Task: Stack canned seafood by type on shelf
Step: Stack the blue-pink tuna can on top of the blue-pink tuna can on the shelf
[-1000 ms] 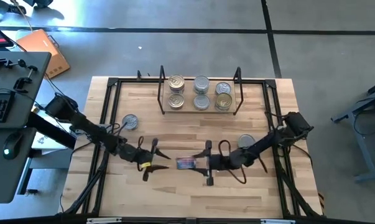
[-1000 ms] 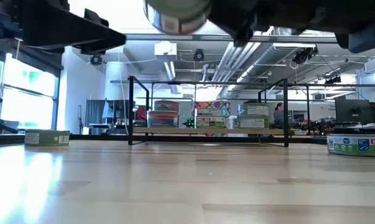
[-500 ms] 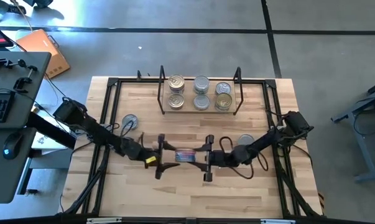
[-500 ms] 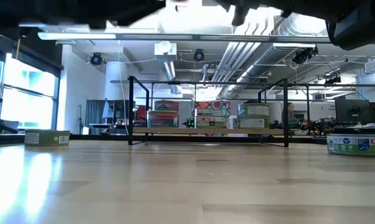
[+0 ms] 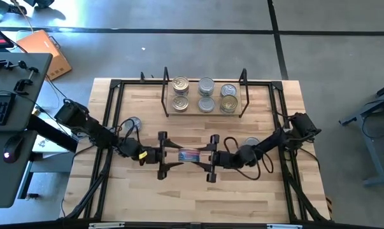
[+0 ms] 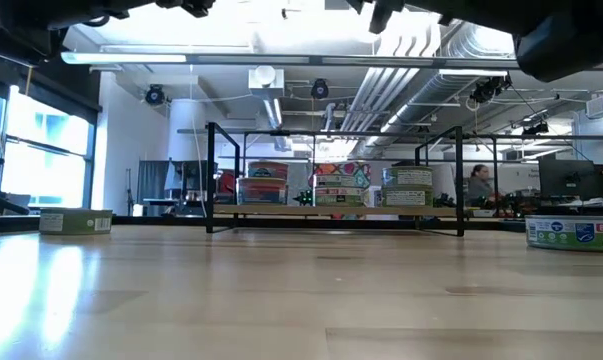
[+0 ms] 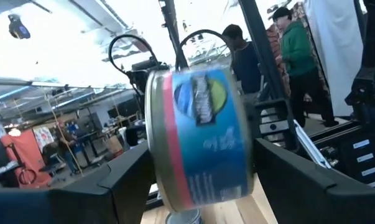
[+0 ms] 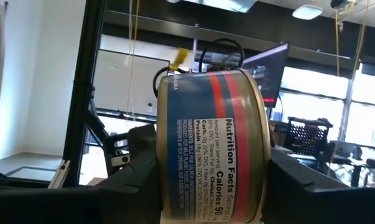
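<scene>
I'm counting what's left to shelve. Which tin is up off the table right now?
The blue-and-red labelled tin held between the two grippers at mid-table, turned on its side. The two loose tins rest flat on the table, and more than six sit on the shelf.

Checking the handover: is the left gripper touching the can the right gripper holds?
Cannot tell. Left wrist view shows the can between the left gripper's spread fingers; contact stays unclear.

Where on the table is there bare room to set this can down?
Bare wood lies along the table's near edge, below both grippers, and between the shelf and the arms. Crowded: mid-table, where the right gripper holds the can between the open left gripper's fingers.
</scene>
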`<state>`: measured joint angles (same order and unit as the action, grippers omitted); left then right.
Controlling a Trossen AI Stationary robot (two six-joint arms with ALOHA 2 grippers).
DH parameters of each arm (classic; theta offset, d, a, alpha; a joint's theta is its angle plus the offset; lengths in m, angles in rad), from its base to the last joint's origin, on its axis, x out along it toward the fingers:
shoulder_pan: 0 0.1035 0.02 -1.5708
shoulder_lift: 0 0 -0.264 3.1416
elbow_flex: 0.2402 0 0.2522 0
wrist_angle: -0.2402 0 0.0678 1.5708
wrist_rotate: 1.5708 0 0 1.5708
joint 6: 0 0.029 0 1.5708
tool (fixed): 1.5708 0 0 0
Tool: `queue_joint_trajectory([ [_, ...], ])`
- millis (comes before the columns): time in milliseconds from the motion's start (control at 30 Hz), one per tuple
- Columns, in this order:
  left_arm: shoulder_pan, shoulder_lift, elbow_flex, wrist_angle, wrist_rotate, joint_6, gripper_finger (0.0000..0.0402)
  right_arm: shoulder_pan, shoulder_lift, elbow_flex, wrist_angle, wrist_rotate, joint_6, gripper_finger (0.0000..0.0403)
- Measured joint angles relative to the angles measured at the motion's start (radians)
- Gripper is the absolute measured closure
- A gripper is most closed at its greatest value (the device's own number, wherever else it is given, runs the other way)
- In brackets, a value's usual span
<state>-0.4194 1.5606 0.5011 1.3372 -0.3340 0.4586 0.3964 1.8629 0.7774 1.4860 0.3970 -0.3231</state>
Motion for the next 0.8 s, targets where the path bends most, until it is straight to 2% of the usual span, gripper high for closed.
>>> queue_joint_trajectory([
  [100,0.018,0.000,0.000,-0.018,0.004,-0.037,0.0139,-0.015,0.000,0.023,-0.016,-0.060,0.000,0.0225],
  [267,0.027,0.002,0.000,-0.056,0.048,-0.058,0.0148,-0.028,0.000,0.058,-0.086,-0.084,0.004,0.0225],
  [367,0.016,0.002,0.000,-0.053,0.059,-0.043,0.0171,-0.030,0.000,0.061,-0.116,-0.084,0.025,0.0225],
  [533,-0.006,0.002,-0.001,-0.054,0.028,-0.045,0.0231,-0.030,0.000,0.061,-0.139,-0.083,0.035,0.0225],
  [700,-0.027,-0.013,-0.001,-0.132,-0.024,-0.047,0.0231,-0.010,0.000,0.061,-0.197,0.000,0.046,0.0216],
  [800,-0.028,-0.065,0.000,-0.304,-0.110,-0.003,0.0231,0.020,-0.023,0.060,-0.307,0.176,0.056,0.0164],
])
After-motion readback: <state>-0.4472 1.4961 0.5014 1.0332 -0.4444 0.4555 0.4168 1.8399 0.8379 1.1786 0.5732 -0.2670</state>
